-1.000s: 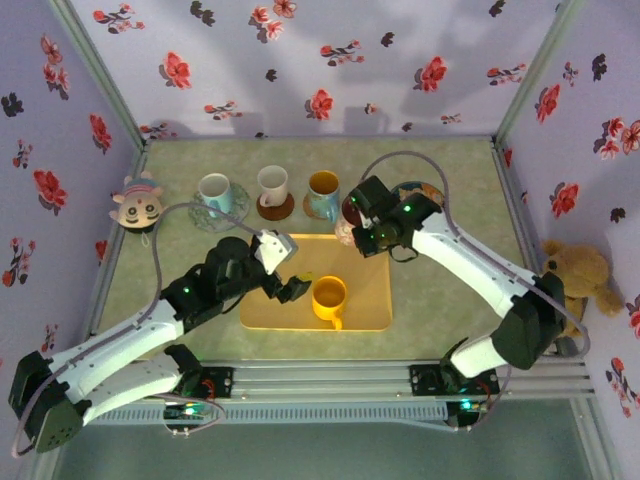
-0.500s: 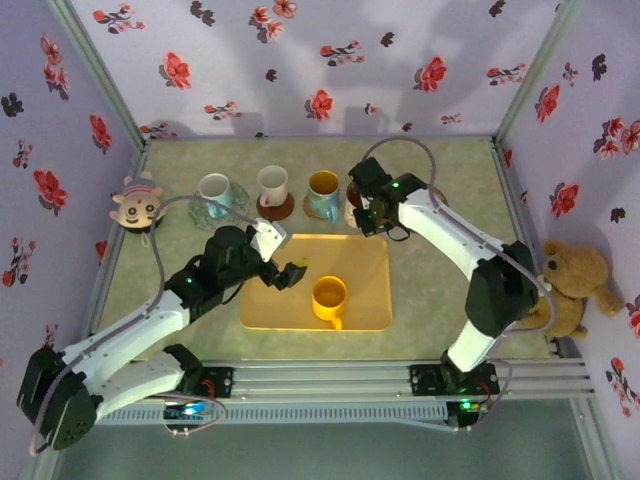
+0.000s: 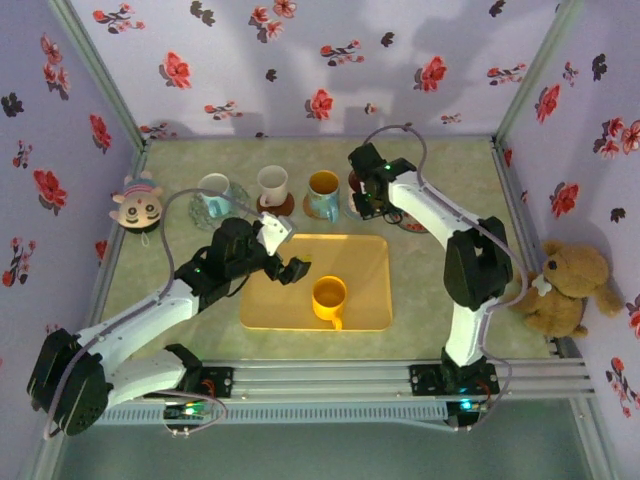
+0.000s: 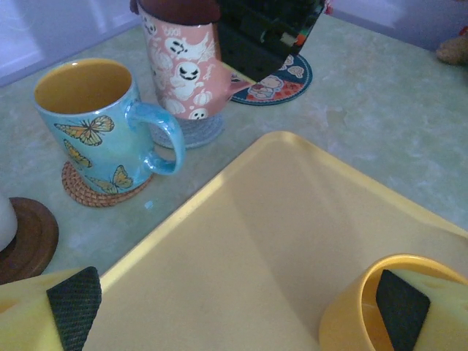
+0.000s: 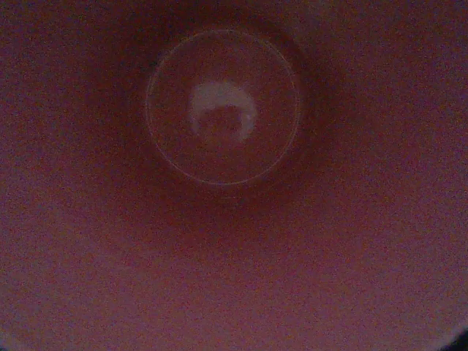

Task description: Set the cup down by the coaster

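Noting positions, near to far. The left hand (image 4: 238, 307) hangs released over the tray (image 4: 278, 219), pads spread wide. The yellow cup (image 4: 344, 322) stands on the tray at its 3 o'clock. This hand looks to have no part in the present step.

Past the tray's far edge, at 10 o'clock in the left wrist view, the butterfly cup (image 4: 91, 121) stands on a woven coaster (image 4: 102, 189). At 12 o'clock is the pink cup (image 4: 183, 66), ghost-printed, its foot on or just above the grey coaster (image 4: 201, 131); contact cannot be told. The right hand (image 3: 365, 197) is clenched on the pink cup's rim from above, and its wrist camera looks straight down the dark inside. Just beyond, at 1 o'clock, the patterned coaster (image 4: 281, 79) lies bare on the surface (image 4: 380, 124).

Judgement: the step in hand is set-down and release.
- Lower straight, cup upright, until the foot bears fully on the grey coaster.
- Allow no drift toward 9 o'clock, since the butterfly cup's handle is near.
- Release only once the weight has settled.
- Then lift straight up, so the fingers clear the rim without tipping the cup.
- Risk: a foot half off the coaster's edge would rock the cup on release.
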Robot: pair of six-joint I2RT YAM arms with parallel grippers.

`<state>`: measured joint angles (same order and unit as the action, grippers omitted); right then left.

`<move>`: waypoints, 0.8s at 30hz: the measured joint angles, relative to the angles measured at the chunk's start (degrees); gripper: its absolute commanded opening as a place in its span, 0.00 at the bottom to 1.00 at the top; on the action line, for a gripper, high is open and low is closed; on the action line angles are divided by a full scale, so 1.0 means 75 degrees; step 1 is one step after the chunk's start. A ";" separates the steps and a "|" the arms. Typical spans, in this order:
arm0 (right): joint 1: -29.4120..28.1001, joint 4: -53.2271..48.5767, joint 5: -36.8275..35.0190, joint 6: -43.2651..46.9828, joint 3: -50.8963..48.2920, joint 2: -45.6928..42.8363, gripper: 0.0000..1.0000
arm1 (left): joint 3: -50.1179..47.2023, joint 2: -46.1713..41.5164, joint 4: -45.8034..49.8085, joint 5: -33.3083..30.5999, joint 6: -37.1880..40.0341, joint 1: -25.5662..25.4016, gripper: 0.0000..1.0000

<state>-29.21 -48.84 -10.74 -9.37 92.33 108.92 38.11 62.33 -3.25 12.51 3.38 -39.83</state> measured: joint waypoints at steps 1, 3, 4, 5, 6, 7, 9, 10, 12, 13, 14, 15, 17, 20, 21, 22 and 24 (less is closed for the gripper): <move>0.0000 0.0020 -0.0012 0.0000 0.0044 0.0108 0.00 | 0.0000 -0.0003 -0.0003 0.0012 0.0000 0.0000 1.00; 0.0026 0.0087 -0.0017 0.0003 0.0102 0.0326 0.00 | 0.0000 -0.0003 -0.0006 0.0023 0.0000 0.0000 1.00; 0.0032 0.0108 -0.0015 0.0003 0.0122 0.0405 0.00 | 0.0000 -0.0006 -0.0006 0.0023 0.0000 0.0000 1.00; 0.0044 0.0125 -0.0009 0.0009 0.0152 0.0501 0.00 | 0.0000 -0.0015 -0.0003 0.0023 0.0000 0.0000 1.00; 0.0055 0.0152 -0.0009 0.0038 0.0178 0.0592 0.00 | 0.0000 -0.0044 0.0003 0.0023 0.0000 0.0000 1.00; 0.0070 0.0169 -0.0006 0.0055 0.0192 0.0659 0.00 | 0.0000 -0.0085 0.0017 0.0023 0.0000 0.0000 1.00; 0.0122 0.0175 -0.0003 0.0064 0.0245 0.0793 0.00 | 0.0000 -0.0230 0.0064 0.0023 0.0000 0.0000 1.00; 0.0152 0.0181 -0.0003 0.0085 0.0259 0.0828 0.00 | 0.0000 -0.0291 0.0082 0.0023 0.0000 0.0000 1.00; 0.0213 0.0198 -0.0003 0.0111 0.0280 0.0851 0.00 | 0.0000 -0.0437 0.0119 0.0020 0.0000 0.0000 1.00; 0.0236 0.0204 0.0000 0.0114 0.0291 0.0851 0.00 | 0.0000 -0.0475 0.0128 0.0020 0.0000 0.0000 1.00; 0.0248 0.0207 0.0003 0.0117 0.0312 0.0851 0.00 | 0.0000 -0.0516 0.0149 0.0020 0.0000 0.0000 1.00; 0.0262 0.0210 0.0006 0.0117 0.0344 0.0854 0.00 | 0.0000 -0.0545 0.0175 0.0020 -0.0003 0.0000 1.00; 0.0280 0.0242 0.0035 0.0117 0.0408 0.0868 0.00 | -0.0006 -0.0580 0.0216 0.0020 -0.0012 0.0000 1.00; 0.0283 0.0356 0.0082 0.0117 0.0443 0.0903 0.00 | -0.0085 -0.0664 0.0242 0.0020 -0.0035 0.0000 1.00; 0.0283 0.0373 0.0102 0.0119 0.0449 0.0927 0.00 | -0.0105 -0.0694 0.0271 0.0020 -0.0032 0.0000 1.00; 0.0283 0.0376 0.0122 0.0119 0.0458 0.0944 0.00 | -0.0114 -0.0708 0.0289 0.0020 -0.0032 0.0000 1.00; 0.0283 0.0376 0.0175 0.0117 0.0463 0.1000 0.00 | -0.0117 -0.0729 0.0309 0.0017 -0.0032 0.0000 1.00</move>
<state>-27.09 -46.02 -9.43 -8.49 95.81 116.42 37.23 56.86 -0.93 12.64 3.14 -39.83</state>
